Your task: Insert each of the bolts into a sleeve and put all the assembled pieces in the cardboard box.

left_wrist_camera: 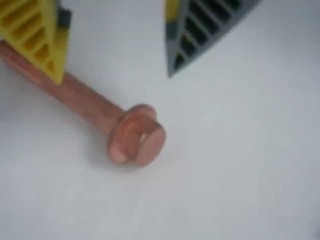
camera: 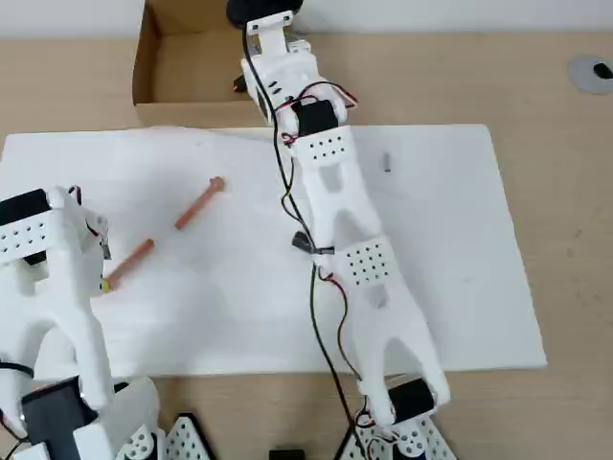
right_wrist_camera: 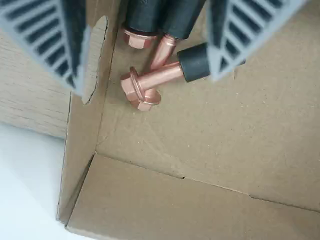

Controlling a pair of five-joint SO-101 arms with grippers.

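Two bare copper bolts lie on the white sheet (camera: 431, 268): one (camera: 199, 203) in its middle left, the other (camera: 129, 264) nearer the left arm. My left gripper (left_wrist_camera: 115, 77) is open low over that second bolt (left_wrist_camera: 135, 142); its shaft runs under the yellow finger (left_wrist_camera: 40, 35) and its head lies free. Over the cardboard box (camera: 182, 67), my right gripper (right_wrist_camera: 145, 82) is open and holds nothing. On the box floor (right_wrist_camera: 200, 150) below lie assembled bolts in black sleeves, one (right_wrist_camera: 165, 75) between the fingers, others (right_wrist_camera: 150, 20) behind it.
A small dark item (camera: 388, 161) lies on the sheet's right part. The right arm (camera: 335, 211) stretches across the sheet's middle to the box. A grey disc (camera: 591, 73) sits on the wooden table at the far right.
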